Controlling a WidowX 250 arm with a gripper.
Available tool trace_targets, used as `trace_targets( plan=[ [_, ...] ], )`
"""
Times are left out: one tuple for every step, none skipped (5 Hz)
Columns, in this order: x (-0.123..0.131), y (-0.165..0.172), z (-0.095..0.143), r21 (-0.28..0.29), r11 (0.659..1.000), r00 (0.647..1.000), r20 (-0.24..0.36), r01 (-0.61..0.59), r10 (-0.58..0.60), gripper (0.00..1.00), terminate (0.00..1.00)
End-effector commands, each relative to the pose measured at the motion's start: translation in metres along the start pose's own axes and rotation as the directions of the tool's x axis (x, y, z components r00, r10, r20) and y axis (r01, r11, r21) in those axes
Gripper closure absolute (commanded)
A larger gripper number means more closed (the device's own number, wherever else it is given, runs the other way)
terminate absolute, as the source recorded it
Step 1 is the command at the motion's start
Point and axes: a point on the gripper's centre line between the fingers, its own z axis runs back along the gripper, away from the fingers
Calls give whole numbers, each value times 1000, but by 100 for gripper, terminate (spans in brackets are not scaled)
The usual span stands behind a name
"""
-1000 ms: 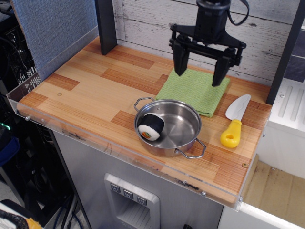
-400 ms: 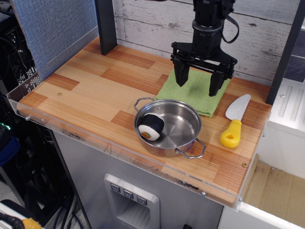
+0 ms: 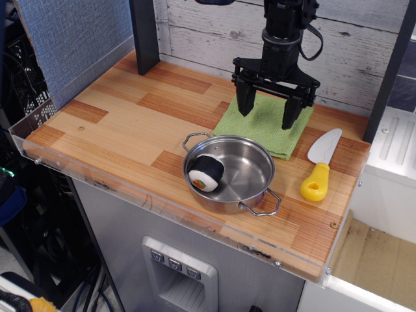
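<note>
1. A wood-patterned worktop (image 3: 117, 123) with a clear plastic front edge carries everything, backed by a whitewashed plank wall.
2. A black robot arm (image 3: 284, 32) comes down from above at the back right of the worktop; its jaws are spread wide, empty, with both tips pointing down over the green cloth. Whether the tips touch the fabric cannot be told.
3. The green cloth (image 3: 266, 133) lies flat at the rear right of the worktop, directly beneath the jaws, with its near corner just behind the pot.
4. A shiny steel pot (image 3: 253, 169) with two wire handles stands upright near the front edge, in front of the cloth and well clear of the jaws.
5. A toy knife (image 3: 318, 172) with a yellow handle and a pale blade lies flat to the right of the pot, blade pointing towards the back wall.
6. A toy sushi roll (image 3: 206, 173), black-wrapped and white with an orange centre, rests inside the pot against its left wall.
</note>
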Motion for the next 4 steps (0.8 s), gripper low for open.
trace_targets(
  plan=[
    [19,16,14,3,1000,996,78,-31,31,0,0],
    [21,22,2,6,999,996,78,-37,36,0,0],
    [14,26,-27,27,999,997,69,-18,16,0,0],
    [6,26,-45,21,1000,1000,14,-12,11,0,0]
  ],
)
